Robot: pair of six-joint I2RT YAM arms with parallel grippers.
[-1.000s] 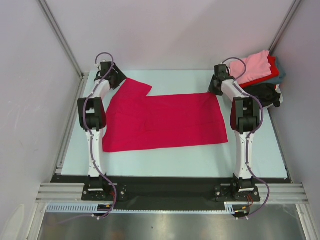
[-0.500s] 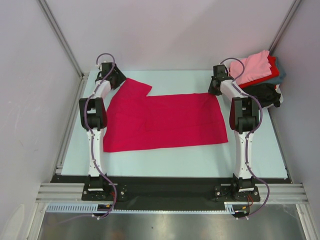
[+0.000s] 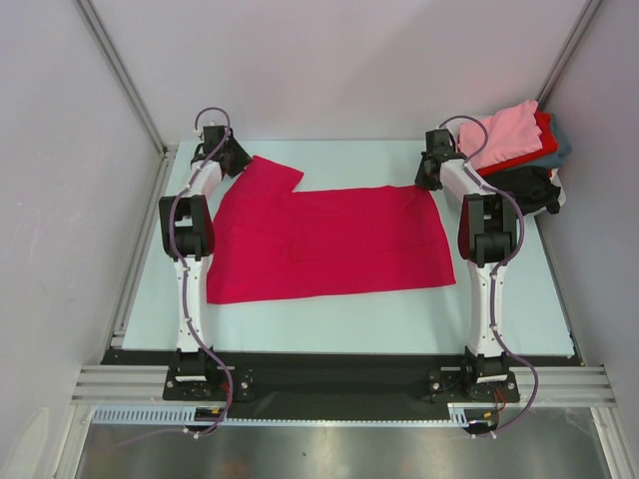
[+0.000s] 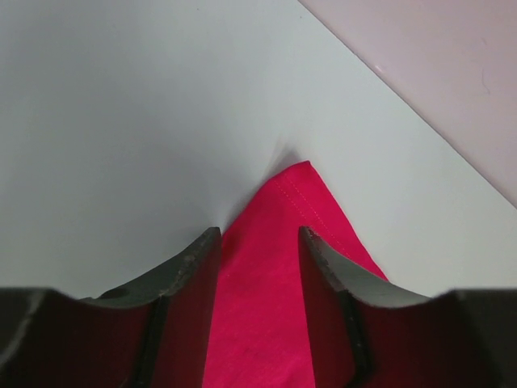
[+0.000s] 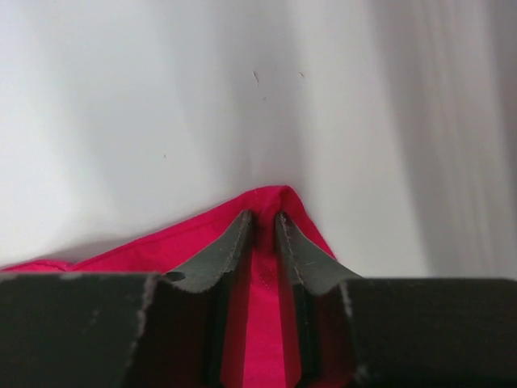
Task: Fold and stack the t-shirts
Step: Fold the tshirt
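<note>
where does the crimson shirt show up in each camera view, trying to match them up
Top external: the crimson t-shirt lies spread flat across the middle of the table.
Left wrist: one corner of it at bottom centre, between the open fingers of the left gripper.
Right wrist: another corner at bottom centre, pinched by the right gripper.
Shared landmark: the pale table surface under the shirt, seen in all three.

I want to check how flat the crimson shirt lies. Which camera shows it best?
The top view: only there the whole shirt shows, spread out. Each wrist view shows only one corner: between the open fingers of the left gripper, and pinched in the right gripper.
</note>
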